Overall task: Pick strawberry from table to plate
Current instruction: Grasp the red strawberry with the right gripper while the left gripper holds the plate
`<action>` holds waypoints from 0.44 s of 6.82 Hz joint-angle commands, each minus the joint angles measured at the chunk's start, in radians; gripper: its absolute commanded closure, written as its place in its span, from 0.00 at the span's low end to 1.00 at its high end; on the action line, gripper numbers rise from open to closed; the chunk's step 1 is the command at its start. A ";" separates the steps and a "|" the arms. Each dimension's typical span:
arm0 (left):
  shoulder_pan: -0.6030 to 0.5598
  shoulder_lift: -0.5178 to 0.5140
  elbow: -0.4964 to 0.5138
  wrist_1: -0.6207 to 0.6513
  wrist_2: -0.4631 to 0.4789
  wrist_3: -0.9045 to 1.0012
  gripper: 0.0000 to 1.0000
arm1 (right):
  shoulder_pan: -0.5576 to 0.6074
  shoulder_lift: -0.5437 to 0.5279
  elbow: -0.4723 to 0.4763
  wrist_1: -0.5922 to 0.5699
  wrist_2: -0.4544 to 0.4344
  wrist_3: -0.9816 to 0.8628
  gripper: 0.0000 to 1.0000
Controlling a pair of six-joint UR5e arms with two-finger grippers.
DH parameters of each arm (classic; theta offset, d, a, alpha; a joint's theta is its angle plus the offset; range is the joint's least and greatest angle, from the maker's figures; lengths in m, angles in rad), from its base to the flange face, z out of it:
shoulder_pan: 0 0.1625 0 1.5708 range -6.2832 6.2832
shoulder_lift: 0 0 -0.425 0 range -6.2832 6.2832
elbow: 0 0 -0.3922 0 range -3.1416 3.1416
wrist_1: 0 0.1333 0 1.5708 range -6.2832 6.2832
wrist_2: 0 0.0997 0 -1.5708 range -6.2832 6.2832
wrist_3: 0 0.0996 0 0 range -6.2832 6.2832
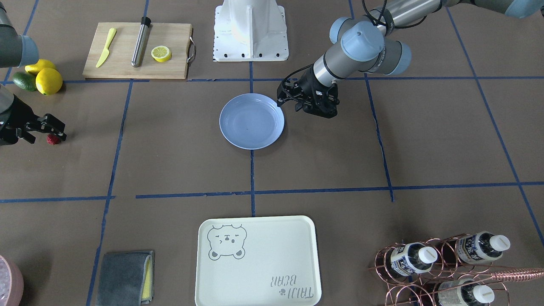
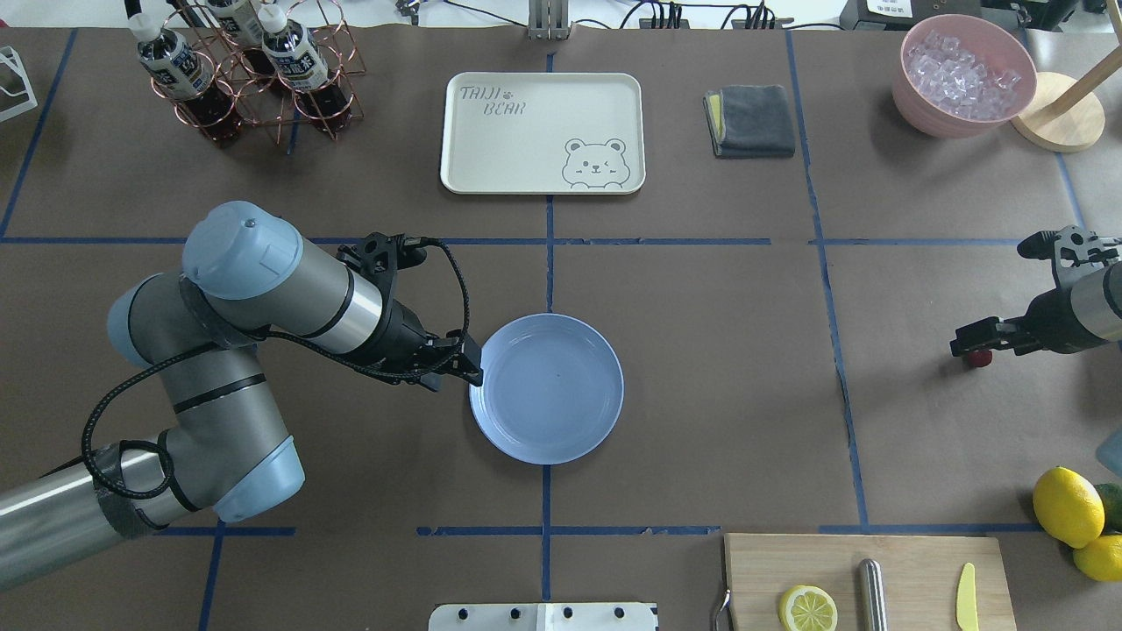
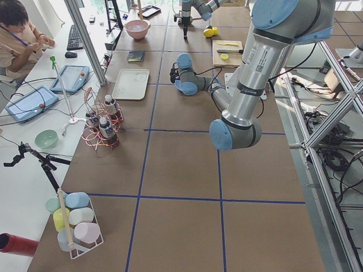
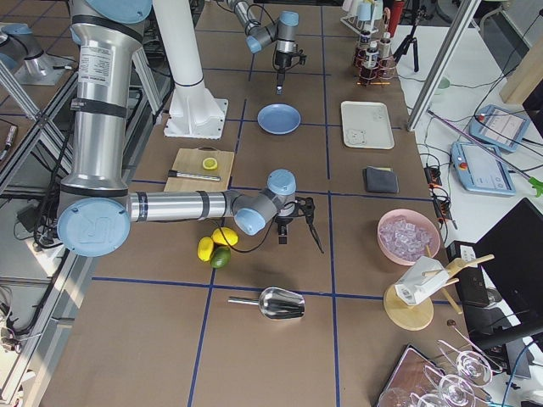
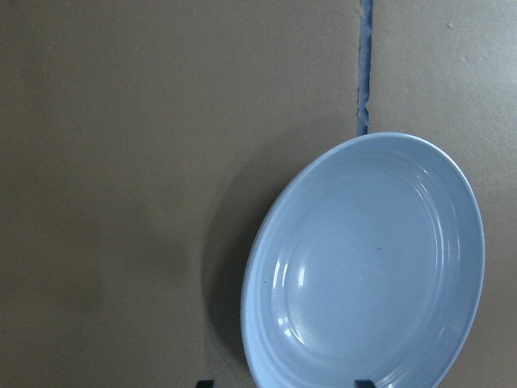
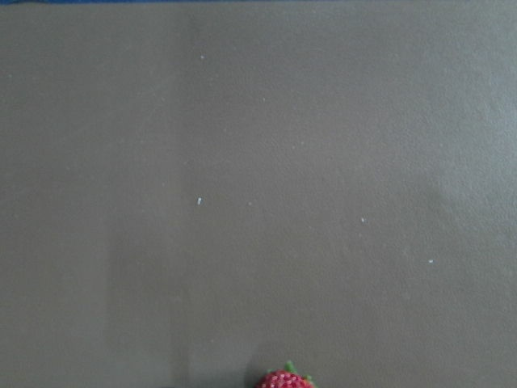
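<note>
Brown paper crossed by blue tape lines covered the table [image 2: 701, 394]. On it the strawberry [image 1: 53, 139] lay just beside the tip of the right gripper [image 1: 53, 127], well apart from the light-blue plate [image 2: 561, 438] in the middle. Those fingers stood wide apart. The left gripper [image 2: 473, 364] hung at the plate's rim, its fingers [image 5: 203, 383] partly open. A pink bowl [image 2: 916, 96] held ice cubes [image 2: 964, 70]. A copper wire rack [image 2: 337, 114] held labelled bottles [image 2: 294, 53], their print too small to read. The cream tray [image 2: 526, 149] carried a bear drawing and the words "TAIJI BEAR".
</note>
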 commanded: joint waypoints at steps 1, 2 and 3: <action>-0.005 0.001 -0.010 0.000 0.000 0.000 0.34 | -0.016 0.003 -0.007 -0.001 -0.003 0.001 0.07; -0.007 0.003 -0.019 0.000 0.000 0.000 0.34 | -0.019 0.003 -0.007 -0.001 -0.003 0.000 0.08; -0.007 0.003 -0.018 0.000 0.000 0.000 0.34 | -0.021 0.004 -0.006 -0.001 -0.003 0.001 0.31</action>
